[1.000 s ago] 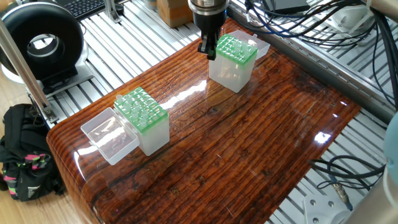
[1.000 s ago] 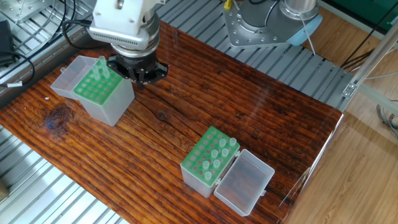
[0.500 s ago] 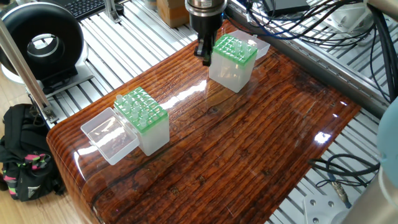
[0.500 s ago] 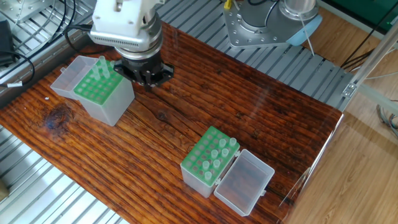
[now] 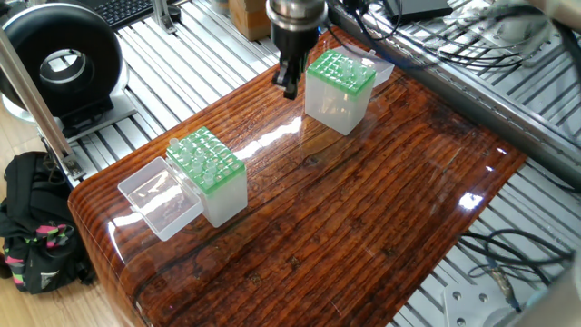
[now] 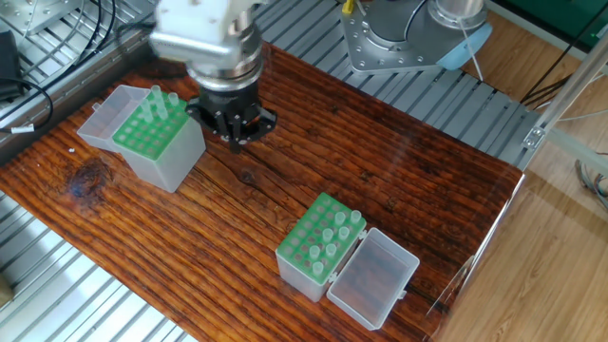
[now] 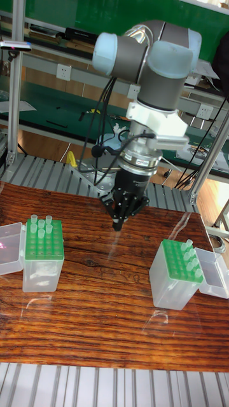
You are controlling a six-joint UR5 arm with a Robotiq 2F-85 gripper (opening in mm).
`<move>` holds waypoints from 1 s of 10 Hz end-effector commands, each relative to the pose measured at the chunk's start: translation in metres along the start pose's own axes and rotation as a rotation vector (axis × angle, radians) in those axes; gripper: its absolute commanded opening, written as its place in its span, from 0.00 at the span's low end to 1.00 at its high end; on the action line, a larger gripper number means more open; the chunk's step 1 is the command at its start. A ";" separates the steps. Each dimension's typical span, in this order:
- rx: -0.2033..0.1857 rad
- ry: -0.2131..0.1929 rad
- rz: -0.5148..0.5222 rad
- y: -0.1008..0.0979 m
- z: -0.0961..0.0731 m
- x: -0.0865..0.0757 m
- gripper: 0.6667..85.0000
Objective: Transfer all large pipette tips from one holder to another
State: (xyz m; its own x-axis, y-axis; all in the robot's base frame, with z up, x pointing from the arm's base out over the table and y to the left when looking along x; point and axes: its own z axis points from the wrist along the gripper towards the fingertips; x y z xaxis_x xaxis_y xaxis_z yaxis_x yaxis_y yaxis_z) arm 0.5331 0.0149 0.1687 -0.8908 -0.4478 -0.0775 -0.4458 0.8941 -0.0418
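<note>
Two clear holders with green grids stand on the wooden table (image 5: 363, 209). The far holder (image 5: 339, 91) (image 6: 157, 152) (image 7: 180, 276) carries a few large pipette tips (image 6: 158, 101) (image 7: 189, 249) at its back edge. The other holder (image 5: 211, 177) (image 6: 318, 252) (image 7: 42, 257) carries several tips (image 6: 338, 226) (image 7: 41, 225). My gripper (image 5: 289, 84) (image 6: 236, 142) (image 7: 117, 222) hangs well above the table beside the far holder, on the side facing the other one. Its dark fingers meet at a point, and no tip shows between them.
Each holder has a clear hinged lid lying open beside it (image 5: 159, 202) (image 6: 372, 277) (image 6: 99, 112). Slatted aluminium frame (image 5: 209, 54) surrounds the table. A black round device (image 5: 59, 59), a black bag (image 5: 32, 218) and cables (image 5: 454, 36) lie around it. The robot base (image 6: 408, 38) stands behind.
The gripper has slid away from the far holder's edge, a short way toward the other holder. Both holders and their tips have not moved.
</note>
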 end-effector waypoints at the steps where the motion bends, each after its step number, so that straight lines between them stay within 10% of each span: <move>1: -0.005 -0.016 -0.056 -0.031 0.005 0.021 0.02; 6: 0.043 0.004 -0.146 -0.100 0.003 0.041 0.03; 10: -0.028 -0.002 -0.080 -0.089 -0.002 0.042 0.13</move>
State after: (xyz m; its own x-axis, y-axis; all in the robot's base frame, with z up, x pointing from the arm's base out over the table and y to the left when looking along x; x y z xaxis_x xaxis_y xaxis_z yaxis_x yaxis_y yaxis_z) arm 0.5382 -0.0850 0.1687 -0.8289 -0.5557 -0.0645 -0.5521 0.8312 -0.0651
